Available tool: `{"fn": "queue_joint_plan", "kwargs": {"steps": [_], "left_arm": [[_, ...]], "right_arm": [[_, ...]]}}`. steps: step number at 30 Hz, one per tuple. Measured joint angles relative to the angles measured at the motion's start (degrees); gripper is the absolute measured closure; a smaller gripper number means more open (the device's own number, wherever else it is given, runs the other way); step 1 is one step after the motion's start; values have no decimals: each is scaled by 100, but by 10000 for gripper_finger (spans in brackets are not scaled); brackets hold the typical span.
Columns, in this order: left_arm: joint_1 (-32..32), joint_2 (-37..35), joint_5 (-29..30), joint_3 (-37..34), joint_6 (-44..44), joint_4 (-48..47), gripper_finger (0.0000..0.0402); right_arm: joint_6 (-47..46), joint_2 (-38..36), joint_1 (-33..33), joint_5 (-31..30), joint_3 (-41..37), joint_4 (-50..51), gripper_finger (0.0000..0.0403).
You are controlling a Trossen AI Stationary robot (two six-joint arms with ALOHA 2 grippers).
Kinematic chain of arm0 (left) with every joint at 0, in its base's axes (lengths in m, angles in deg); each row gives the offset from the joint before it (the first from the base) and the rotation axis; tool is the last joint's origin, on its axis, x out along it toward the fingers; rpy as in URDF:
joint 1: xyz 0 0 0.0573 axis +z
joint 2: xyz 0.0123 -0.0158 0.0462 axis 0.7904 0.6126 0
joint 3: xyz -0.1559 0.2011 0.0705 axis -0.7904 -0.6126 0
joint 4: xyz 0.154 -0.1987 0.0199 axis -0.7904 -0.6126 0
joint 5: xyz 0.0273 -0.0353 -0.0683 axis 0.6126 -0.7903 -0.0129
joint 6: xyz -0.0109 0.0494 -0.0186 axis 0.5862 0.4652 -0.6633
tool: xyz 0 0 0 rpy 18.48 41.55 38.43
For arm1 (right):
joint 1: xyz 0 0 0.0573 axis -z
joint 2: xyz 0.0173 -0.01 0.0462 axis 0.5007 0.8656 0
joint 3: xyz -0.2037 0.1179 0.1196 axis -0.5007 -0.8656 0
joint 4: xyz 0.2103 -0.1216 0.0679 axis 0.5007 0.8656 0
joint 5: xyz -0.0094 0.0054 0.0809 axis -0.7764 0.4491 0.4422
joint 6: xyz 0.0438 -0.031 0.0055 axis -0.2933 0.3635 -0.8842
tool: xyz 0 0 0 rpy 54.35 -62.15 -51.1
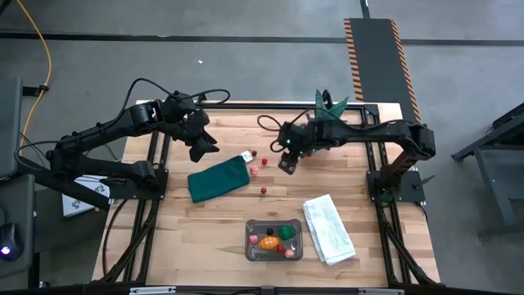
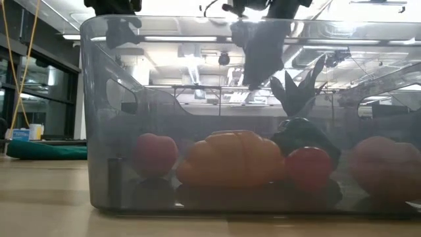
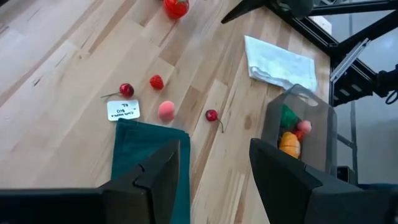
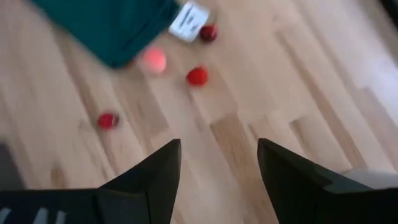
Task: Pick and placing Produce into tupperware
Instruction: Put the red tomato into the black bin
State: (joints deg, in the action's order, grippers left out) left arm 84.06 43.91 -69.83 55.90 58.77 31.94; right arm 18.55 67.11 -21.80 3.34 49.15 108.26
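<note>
Loose produce lies on the wood next to the dark green cloth (image 1: 219,179): a dark red cherry (image 3: 126,90), a red strawberry (image 3: 157,81), a pink piece (image 3: 166,110), another cherry (image 3: 212,115) and a red tomato (image 3: 176,6). The clear tupperware (image 1: 274,240) stands near the front edge and holds orange (image 2: 230,158), red (image 2: 156,153) and green (image 2: 302,135) pieces. My right gripper (image 1: 286,164) hangs open above the loose pieces (image 4: 197,76). My left gripper (image 1: 201,147) hovers open above the cloth's far left end.
A folded white towel (image 1: 327,228) lies right of the tupperware. A white tag (image 1: 246,156) sits at the cloth's far corner. A green spiky plant (image 1: 327,106) stands at the table's far edge. Bare wood lies left of the tupperware.
</note>
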Motion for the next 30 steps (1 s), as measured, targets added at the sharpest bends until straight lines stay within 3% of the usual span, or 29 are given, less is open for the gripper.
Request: {"fn": "queue_joint_plan", "kwargs": {"steps": [8, 18, 30], "left_arm": [[0, 1, -5, 0, 44, -31, 220], [0, 2, -11, 0, -2, -33, 220], [2, 0, -10, 0, 199, 15, 220]], "right_arm": [[-2029, 2, -944, -1898, 0, -184, 199], [-5115, 2, -1745, -3461, -1, 1255, 199], [-7037, 4, -2004, -5056, -2, 1404, 199]]}}
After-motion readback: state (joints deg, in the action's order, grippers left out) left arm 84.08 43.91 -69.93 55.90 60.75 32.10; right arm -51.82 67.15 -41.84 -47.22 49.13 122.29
